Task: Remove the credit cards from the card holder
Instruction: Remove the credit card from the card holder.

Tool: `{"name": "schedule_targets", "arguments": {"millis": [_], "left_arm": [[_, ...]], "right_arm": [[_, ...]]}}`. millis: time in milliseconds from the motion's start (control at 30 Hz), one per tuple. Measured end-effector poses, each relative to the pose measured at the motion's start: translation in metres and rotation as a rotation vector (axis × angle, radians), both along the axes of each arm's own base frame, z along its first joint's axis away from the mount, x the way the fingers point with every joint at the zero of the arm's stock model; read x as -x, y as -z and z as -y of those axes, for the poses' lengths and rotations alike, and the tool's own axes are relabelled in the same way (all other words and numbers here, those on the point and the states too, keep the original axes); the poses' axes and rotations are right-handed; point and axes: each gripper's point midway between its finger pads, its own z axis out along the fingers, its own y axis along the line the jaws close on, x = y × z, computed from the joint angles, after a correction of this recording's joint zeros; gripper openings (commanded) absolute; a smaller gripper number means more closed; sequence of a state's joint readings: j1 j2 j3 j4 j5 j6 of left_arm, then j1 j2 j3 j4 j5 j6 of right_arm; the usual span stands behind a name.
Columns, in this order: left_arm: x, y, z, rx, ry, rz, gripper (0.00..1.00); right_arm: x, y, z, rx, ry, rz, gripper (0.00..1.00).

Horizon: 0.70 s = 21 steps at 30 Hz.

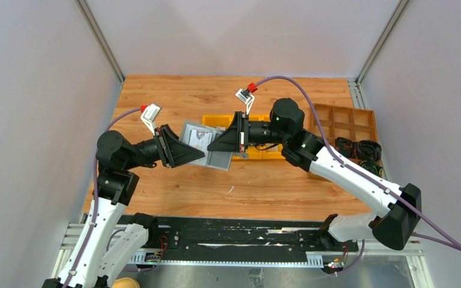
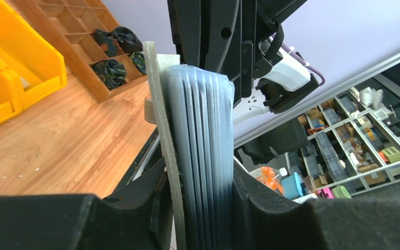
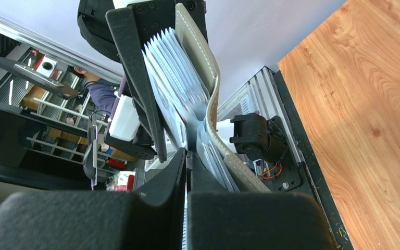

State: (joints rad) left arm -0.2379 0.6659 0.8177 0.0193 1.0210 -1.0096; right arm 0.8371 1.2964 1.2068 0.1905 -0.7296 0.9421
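Black fingers of the left gripper clamp one half of the card holder; the right gripper is closed on a thin inner leaf, so it hangs spread between them, just in front of the yellow bin. Its credit cards sit inside, none drawn out by my judgement — next, one card's edge must be singled out and gripped.
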Motion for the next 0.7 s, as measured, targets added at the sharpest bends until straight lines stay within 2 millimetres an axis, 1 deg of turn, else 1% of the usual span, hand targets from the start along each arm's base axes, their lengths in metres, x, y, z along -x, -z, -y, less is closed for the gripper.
{"name": "schedule_targets", "arguments": {"millis": [133, 200, 367, 467, 500, 533, 567, 600, 667, 700], "left_arm": [[0.0, 0.0, 0.001, 0.005, 0.005, -0.019, 0.25], [0.0, 0.0, 0.001, 0.006, 0.005, -0.022, 0.2], [-0.002, 0.0, 0.001, 0.006, -0.005, -0.02, 0.13], [-0.003, 0.0, 0.001, 0.006, -0.013, -0.018, 0.05], [-0.004, 0.0, 0.001, 0.005, -0.016, -0.017, 0.01], [-0.004, 0.001, 0.001, 0.003, -0.019, -0.016, 0.0], [-0.005, 0.001, 0.001, 0.001, -0.022, -0.012, 0.0], [-0.006, 0.002, 0.0, -0.002, -0.027, -0.009, 0.0], [-0.007, 0.003, 0.0, -0.007, -0.037, -0.002, 0.0], [-0.009, 0.004, -0.001, -0.011, -0.048, 0.004, 0.0]], "right_arm": [[0.001, 0.001, 0.006, -0.011, 0.009, 0.004, 0.0], [0.001, 0.002, 0.009, -0.013, 0.014, 0.004, 0.0], [0.0, 0.004, 0.015, -0.016, 0.029, 0.006, 0.0], [-0.001, 0.005, 0.017, -0.015, 0.033, 0.005, 0.0], [-0.001, 0.006, 0.017, -0.014, 0.034, 0.005, 0.03], [-0.001, 0.006, 0.018, -0.014, 0.036, 0.005, 0.12], [-0.001, 0.007, 0.018, -0.015, 0.036, 0.003, 0.23], [-0.001, 0.007, 0.018, -0.019, 0.036, 0.003, 0.3], [-0.001, 0.007, 0.017, -0.028, 0.034, -0.013, 0.4], [-0.001, 0.005, 0.016, -0.036, 0.031, -0.019, 0.43]]}}
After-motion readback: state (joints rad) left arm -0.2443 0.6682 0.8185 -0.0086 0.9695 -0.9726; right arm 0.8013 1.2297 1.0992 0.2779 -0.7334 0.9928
